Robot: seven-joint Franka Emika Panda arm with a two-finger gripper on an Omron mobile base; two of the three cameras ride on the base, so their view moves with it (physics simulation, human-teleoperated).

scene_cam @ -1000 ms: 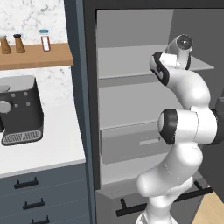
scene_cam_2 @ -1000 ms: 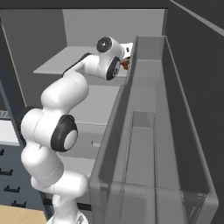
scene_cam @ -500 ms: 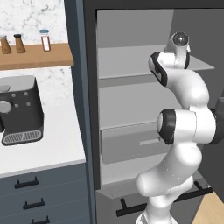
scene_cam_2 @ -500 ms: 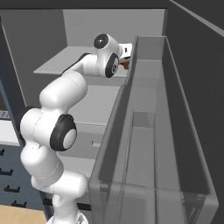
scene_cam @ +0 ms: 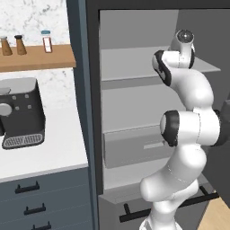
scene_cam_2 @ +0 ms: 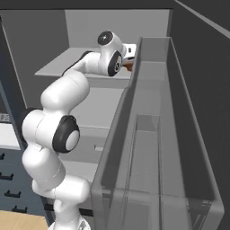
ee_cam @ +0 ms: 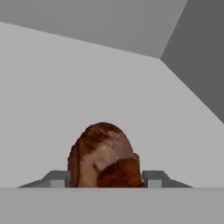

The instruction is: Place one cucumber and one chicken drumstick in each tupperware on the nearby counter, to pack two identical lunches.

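Pincer (ee_cam: 104,177) astride drumstick (ee_cam: 104,155), fridge shelf (ee_cam: 65,87)

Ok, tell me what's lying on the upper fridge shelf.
A brown chicken drumstick lies on the grey shelf, between the gripper fingers. The arm covers the shelf's right part in the left base view.

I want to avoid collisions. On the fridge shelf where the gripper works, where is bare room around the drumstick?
The shelf is bare beyond the chicken drumstick, up to the back wall and side wall. It is crowded only at the gripper, whose fingertips flank the drumstick.

Brown chicken drumstick (ee_cam: 104,156) on grey shelf, apparently lying end-on
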